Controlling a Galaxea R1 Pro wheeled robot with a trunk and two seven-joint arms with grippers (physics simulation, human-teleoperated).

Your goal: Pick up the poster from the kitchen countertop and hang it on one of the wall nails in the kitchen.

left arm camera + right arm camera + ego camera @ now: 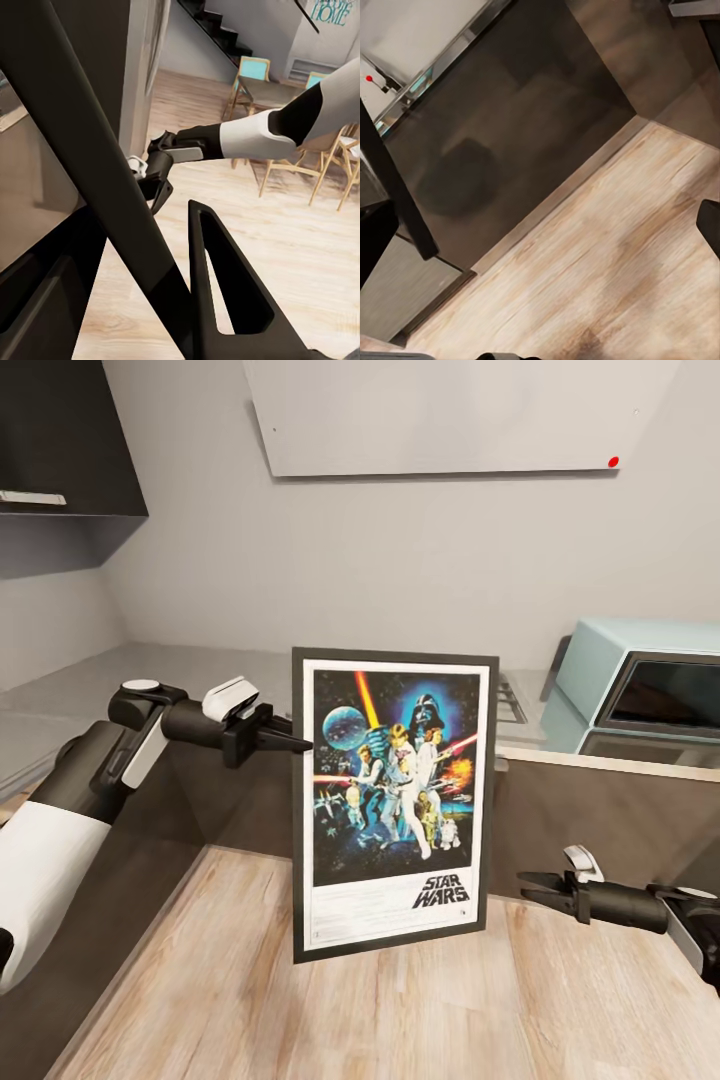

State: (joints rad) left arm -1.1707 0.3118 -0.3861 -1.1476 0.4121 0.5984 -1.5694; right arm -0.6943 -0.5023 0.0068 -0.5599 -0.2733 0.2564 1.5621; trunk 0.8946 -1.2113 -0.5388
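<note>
— Left black claw (300,745) is clamped on your black-framed Star Wars poster (392,800) at its edge, off the pale-grey worktop (150,670).

— One-edge grip; swing fast and it could slip. Right claw (530,882), beside it, hangs released.

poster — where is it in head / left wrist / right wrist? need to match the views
Head view: the poster stands upright mid-picture, its left edge gripped by the left gripper.
Left wrist view: its thin black frame crosses as a dark diagonal bar between the fingers.
Right wrist view: a black edge strip, probably the frame; cannot tell for sure.
Shared landmark: the wooden floor, also the right gripper.
</note>
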